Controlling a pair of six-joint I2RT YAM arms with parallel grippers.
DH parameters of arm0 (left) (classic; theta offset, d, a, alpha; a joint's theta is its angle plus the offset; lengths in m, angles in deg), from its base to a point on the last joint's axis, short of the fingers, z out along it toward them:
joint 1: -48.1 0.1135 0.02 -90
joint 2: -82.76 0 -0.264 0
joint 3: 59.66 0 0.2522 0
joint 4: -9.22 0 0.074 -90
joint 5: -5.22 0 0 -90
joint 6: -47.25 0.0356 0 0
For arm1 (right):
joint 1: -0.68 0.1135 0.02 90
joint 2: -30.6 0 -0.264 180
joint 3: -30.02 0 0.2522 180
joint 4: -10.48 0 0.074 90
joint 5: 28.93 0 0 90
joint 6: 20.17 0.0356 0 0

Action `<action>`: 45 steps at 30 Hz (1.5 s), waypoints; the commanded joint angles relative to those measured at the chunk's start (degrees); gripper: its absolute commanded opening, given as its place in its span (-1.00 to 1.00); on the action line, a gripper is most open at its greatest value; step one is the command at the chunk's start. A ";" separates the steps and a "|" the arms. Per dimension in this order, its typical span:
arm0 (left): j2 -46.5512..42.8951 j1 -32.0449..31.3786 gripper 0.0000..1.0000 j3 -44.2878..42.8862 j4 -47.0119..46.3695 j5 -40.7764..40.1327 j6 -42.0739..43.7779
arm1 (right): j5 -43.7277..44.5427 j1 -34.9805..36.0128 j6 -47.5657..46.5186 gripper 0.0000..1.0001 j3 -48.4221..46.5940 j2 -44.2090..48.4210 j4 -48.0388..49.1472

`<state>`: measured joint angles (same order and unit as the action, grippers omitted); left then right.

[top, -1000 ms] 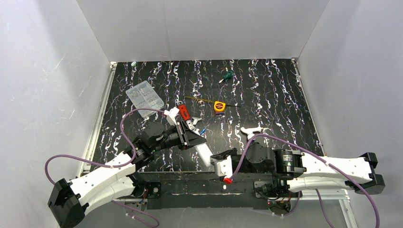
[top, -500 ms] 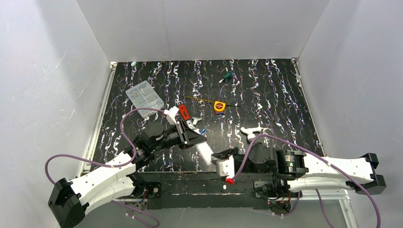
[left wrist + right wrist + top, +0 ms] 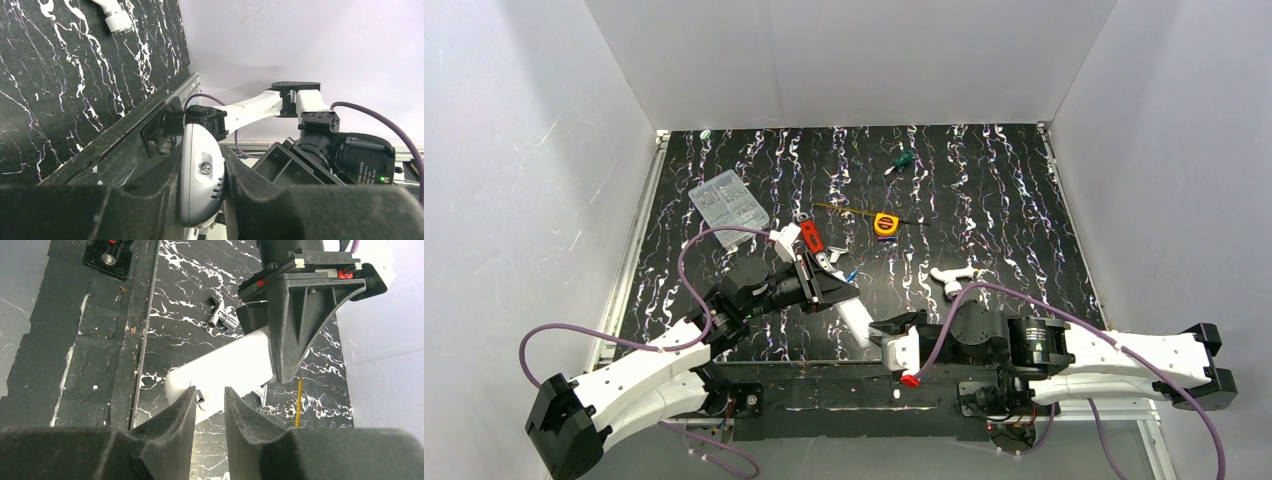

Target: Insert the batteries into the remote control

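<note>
The remote control (image 3: 856, 322) is held near the front edge of the worktop (image 3: 994, 200), clamped across its width by the left claw (image 3: 827, 290), whose jaws are closed tight on the white casing. In the left wrist view the handset (image 3: 200, 190) is seen end-on between the two dark fingers (image 3: 150, 200), with a narrow side and a small round detail turned toward the camera.

The right claw (image 3: 880, 329) is positioned at the free end of the remote control, pointing toward the left arm. In the right wrist view its jaws are seen a narrow gap apart, and the rounded white end of the handset (image 3: 235, 365) is seen just past the fingertips. A small grey bit shows at the gap, but it cannot be told whether anything is gripped there.

One blue battery (image 3: 851, 277) is seen lying on the worktop just beyond the left claw, beside a cluster of silvery metal bits (image 3: 832, 258). A white angled fitting (image 3: 952, 275) is found to the right of these. Farther back are laid a yellow tape measure (image 3: 885, 223), a green-handled screwdriver (image 3: 902, 159) and, to the left, a clear plastic box (image 3: 729, 200)
</note>
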<state>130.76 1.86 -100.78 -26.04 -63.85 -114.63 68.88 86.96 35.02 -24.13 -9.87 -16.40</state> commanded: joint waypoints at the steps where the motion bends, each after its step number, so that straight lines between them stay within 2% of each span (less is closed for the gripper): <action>1: -0.68 -0.19 -1.00 -1.03 -3.11 2.71 -0.02 | 2.53 -0.06 -1.17 -0.31 0.11 1.05 4.58; 21: -0.58 -0.23 -1.00 -0.82 -3.68 2.45 -0.37 | 1.11 -0.05 -0.15 -0.28 1.01 2.74 3.93; 37: -0.55 -0.18 -1.00 -0.44 -3.85 2.11 -0.37 | -2.75 -0.06 2.14 -0.11 1.63 3.99 2.94; 39: -0.75 -0.22 -1.00 -0.08 -3.98 1.94 -0.55 | -5.17 -0.06 4.19 -0.04 0.37 4.19 1.83; 45: -1.22 -0.17 -1.00 0.37 -4.13 1.57 -0.68 | 0.41 -0.04 13.46 0.25 -0.54 3.56 7.23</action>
<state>130.96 1.84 -100.69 -26.15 -63.29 -115.00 65.60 86.94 41.51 -22.31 -6.26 -15.31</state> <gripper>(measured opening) 0.248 0.599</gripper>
